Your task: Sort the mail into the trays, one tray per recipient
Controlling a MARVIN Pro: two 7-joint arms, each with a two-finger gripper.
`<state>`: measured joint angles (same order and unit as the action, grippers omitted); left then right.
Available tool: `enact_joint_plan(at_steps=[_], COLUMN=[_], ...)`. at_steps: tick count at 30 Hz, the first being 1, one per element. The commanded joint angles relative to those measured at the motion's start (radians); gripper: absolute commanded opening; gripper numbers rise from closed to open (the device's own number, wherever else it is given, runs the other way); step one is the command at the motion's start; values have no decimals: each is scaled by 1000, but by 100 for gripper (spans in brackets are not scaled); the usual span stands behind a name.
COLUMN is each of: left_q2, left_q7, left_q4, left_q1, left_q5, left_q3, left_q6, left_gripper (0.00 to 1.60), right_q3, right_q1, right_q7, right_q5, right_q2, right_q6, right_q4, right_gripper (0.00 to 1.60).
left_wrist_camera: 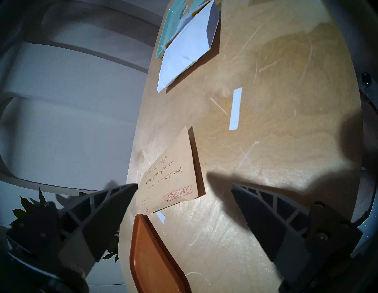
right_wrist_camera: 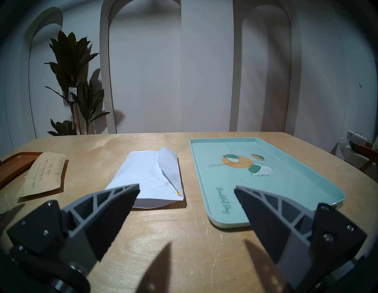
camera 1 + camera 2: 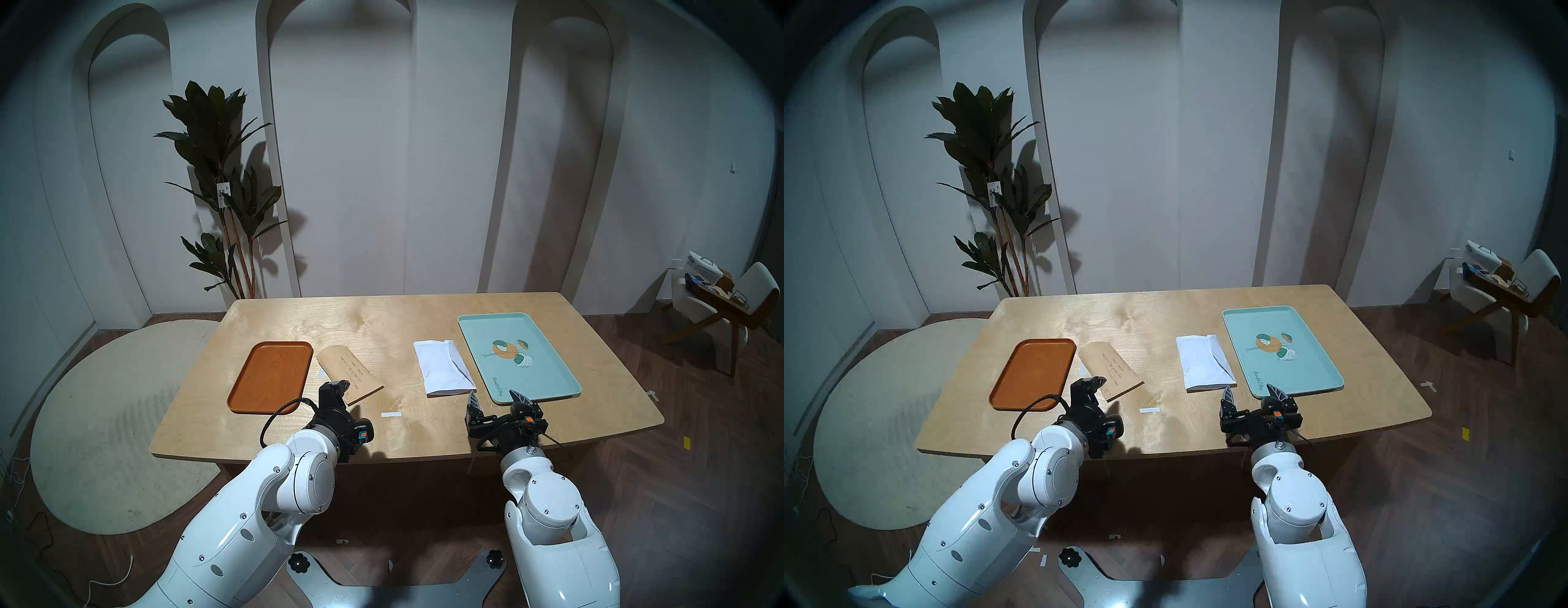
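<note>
- Head stereo left: the tan envelope [image 3: 348,372] lies flat on the table [image 3: 382,314] just right of the orange-brown tray [image 3: 271,378]; its near end is hidden behind the left gripper [image 3: 339,387], whose fingers the left wrist view shows spread apart, holding nothing
- the white envelope [image 3: 443,368] lies beside the mint-green tray [image 3: 517,356], flap creased; both trays hold nothing
- the right gripper [image 3: 497,398] hovers with fingers apart near the table's front edge; a tape strip [image 3: 391,414] lies on the bare wood between the arms

Glossy white rounded shells on the left arm [image 3: 271,501] and right arm [image 3: 547,509]; small dark screws; black wrists, looping black cable, grey triangular ribbed fingers [image 2: 106,206].
</note>
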<state>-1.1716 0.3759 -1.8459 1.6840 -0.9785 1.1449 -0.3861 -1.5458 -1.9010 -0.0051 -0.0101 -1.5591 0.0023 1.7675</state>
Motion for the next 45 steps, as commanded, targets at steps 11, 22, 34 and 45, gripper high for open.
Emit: enact_joint_plan(at_steps=[11,22,34,45], left_q2=[-15,-21,-58,-70], left_q7=[-26,-31,-53,-56], left_q4=[28,74,162,215], left_q1=[-45,-60,-115,-163], left_q5=[-1,-9,-11,-13], left_q3=[17,16,3,-6], left_q6=[26,50,78,105], left_gripper=[160,160,160,160], right_q3=[0,0,0,0], right_q1=[3,3,3,3], right_q7=[-2,-2,-2,-2], right_q5=[1,1,1,1], right_q2=[-1,-1,-1,-1], right_q6=[-2,-2,-2,-2], right_q4=[25,25,25,25], right_gripper=[160,160,160,160])
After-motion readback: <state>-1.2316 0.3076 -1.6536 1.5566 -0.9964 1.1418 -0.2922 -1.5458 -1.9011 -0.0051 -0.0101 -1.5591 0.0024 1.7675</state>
